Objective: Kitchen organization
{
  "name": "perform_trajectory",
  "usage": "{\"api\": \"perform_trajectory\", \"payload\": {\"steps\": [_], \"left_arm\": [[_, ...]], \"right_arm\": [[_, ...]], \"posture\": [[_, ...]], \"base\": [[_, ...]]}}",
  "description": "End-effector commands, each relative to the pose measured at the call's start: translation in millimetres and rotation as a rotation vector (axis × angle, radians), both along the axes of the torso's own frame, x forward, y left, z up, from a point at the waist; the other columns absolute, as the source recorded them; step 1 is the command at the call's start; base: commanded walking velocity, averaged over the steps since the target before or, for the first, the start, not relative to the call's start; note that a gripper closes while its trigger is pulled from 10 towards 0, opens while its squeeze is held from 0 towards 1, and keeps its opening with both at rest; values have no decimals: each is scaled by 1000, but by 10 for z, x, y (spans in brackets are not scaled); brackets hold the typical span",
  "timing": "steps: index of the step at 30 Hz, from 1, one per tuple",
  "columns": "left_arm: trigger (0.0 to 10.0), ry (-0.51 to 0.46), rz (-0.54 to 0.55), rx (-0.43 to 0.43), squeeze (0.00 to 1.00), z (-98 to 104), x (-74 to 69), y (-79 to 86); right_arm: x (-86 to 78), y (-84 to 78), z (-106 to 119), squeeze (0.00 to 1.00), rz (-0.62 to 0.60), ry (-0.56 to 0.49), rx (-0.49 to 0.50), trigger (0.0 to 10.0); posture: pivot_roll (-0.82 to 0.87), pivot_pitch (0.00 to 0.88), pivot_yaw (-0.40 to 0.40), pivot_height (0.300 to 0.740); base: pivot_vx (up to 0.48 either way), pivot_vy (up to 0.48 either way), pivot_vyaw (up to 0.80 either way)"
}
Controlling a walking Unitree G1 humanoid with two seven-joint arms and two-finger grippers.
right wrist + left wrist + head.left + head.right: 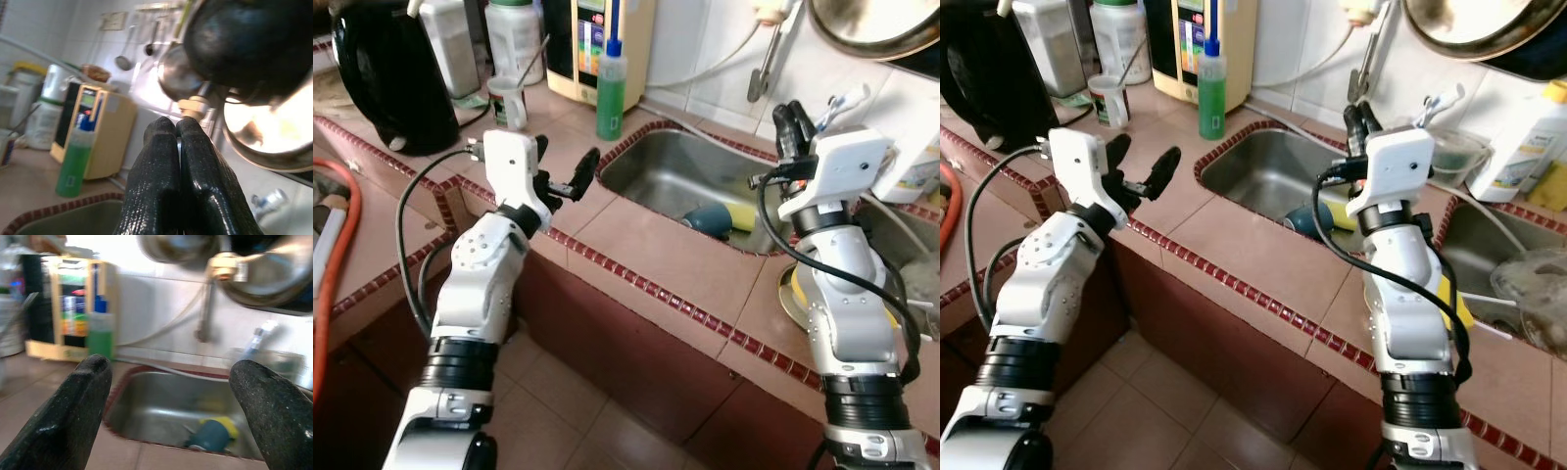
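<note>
I hold my left gripper (570, 168) above the tiled tabletop (646, 264), just beside the near left corner of the sink (690, 176). Its fingers (83, 411) are spread wide and hold nothing; between them I see the sink basin.

My right gripper (791, 122) is raised over the right side of the sink, pointing up toward the wall. Its fingers (166, 186) are pressed together with nothing between them.

In the sink lies a blue cup (710, 217) on its side, touching a yellow thing (742, 212) that I cannot tell apart further. A green bottle (611, 88) with a blue cap stands upright on the tabletop at the far left corner of the sink, just in front of a cream box (597, 44) against the wall. Further left stand a white mug (509, 103), a white jar (514, 34) and a black kettle (396, 78).

A tap (766, 54) hangs on the white tiled wall over the sink, and a steel pan (871, 24) hangs near it. To my right, a second basin (1513, 269) holds a clear container, with a white bottle (1528, 137) standing behind it.
</note>
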State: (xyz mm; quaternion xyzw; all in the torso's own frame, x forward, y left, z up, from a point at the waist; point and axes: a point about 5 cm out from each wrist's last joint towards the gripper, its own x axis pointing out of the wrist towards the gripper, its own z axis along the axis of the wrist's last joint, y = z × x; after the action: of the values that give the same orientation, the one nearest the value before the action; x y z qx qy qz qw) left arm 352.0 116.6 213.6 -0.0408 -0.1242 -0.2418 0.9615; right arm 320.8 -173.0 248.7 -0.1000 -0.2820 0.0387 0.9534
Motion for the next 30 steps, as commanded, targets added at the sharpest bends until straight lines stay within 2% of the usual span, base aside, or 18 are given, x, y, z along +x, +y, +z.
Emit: {"api": "perform_trajectory", "payload": {"steps": [1,11,15,19,30], "left_arm": [[10000,-18,23,10,0,59,15,81],[10000,-15,20,12,0,58,12,90],[10000,-14,-2,10,0,64,12,79],[10000,-29,-25,58,0,70,9,43],[10000,-38,-127,155,0,30,7,-69]], "right_arm": [[-17,44,56,0,13,-25,6,10000],[-18,31,53,0,6,-23,8,10000],[-10,31,50,0,5,-18,12,10000],[3,36,35,0,7,-3,18,10000],[7,67,-18,0,19,26,36,10000]], "posture": [[28,0,-30,740],[32,0,-29,740],[33,0,-30,740],[35,0,-31,740],[32,0,-24,740]], "base": [[0,480,0],[0,480,0],[0,0,0],[0,0,0],[0,0,-753]]}}
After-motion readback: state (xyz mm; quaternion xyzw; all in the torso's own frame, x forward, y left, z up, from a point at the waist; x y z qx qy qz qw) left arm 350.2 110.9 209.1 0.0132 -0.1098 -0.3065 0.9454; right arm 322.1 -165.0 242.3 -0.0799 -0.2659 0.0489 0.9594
